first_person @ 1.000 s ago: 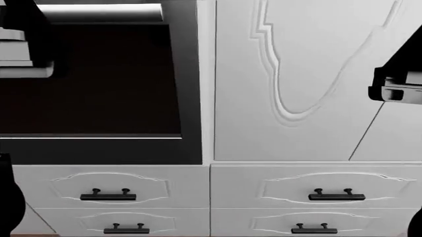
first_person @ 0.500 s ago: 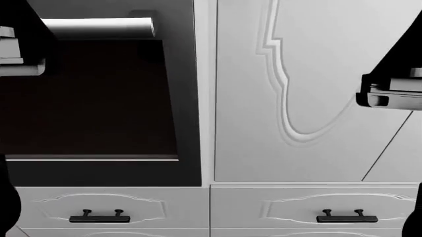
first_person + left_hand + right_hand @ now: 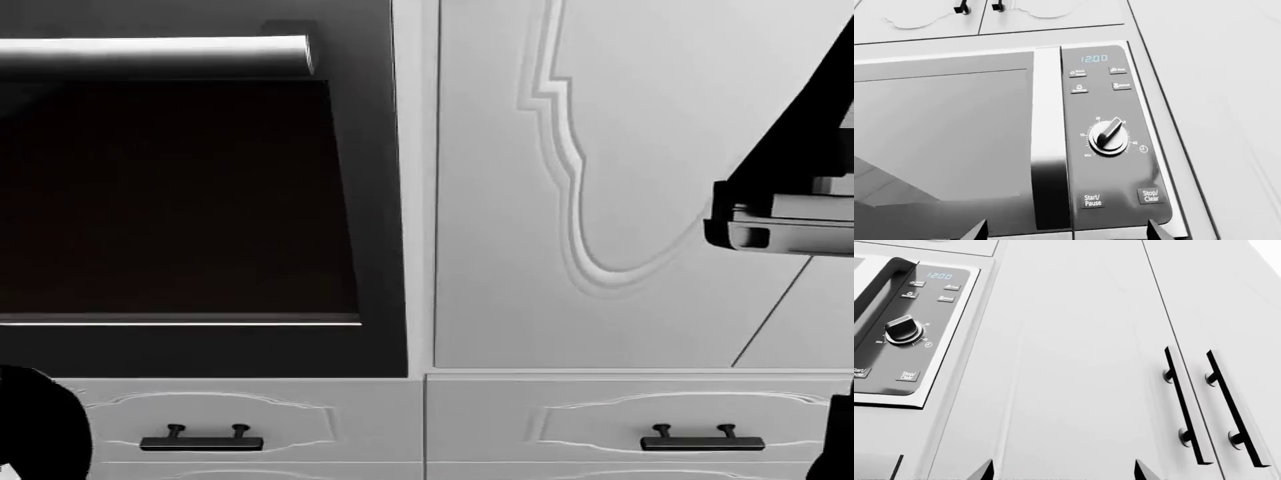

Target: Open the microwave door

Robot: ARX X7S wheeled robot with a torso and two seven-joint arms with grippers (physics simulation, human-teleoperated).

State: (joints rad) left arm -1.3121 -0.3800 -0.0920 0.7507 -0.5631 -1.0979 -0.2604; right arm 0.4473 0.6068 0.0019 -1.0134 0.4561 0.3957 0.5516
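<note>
Microwave (image 3: 1014,145) panel (image 3: 1111,135) reads "12:00", "Start/Pause", "Stop/Clear". Door (image 3: 941,145) shut, straight ahead of left tool (image 3: 1066,231), near, not touching; fingertips (image 3: 977,231) apart. Right tool (image 3: 1062,471) faces white cabinet (image 3: 1074,365), fingers apart; microwave off to its side, black handles (image 3: 1181,405) on the other. Dial (image 3: 1109,136) silver-white, pointer tilted.

White cabinet wall (image 3: 641,150) carries everything. Microwave (image 3: 1021,140) built into cabinet recess, door flush and closed, control panel (image 3: 1111,135) along its edge. Drawers (image 3: 627,425) with black handles (image 3: 702,437) along cabinet's lower edge.
</note>
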